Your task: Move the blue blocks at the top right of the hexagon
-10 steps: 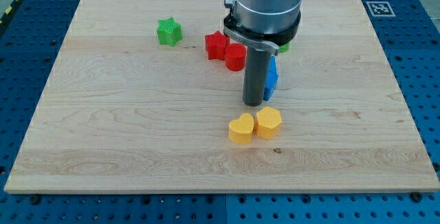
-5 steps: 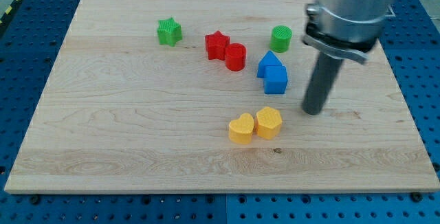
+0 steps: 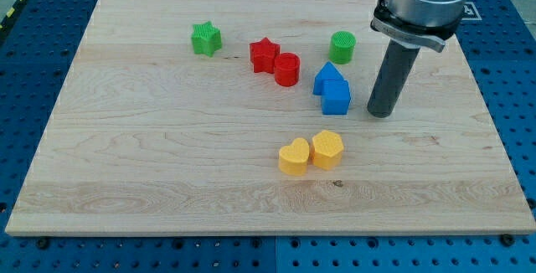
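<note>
Tip down on surface, right of the blue pair.
My tip just right of the two touching blue blocks, small gap, not touching; no hand fitted, bare rod, holding nothing. Yellow hexagon nearer and slightly left of blue pair, touching yellow heart on its left. Green cylinder just beyond blue pair. Red cylinder and red star left of it, touching. Green star far left. Wooden surface carrying all.
</note>
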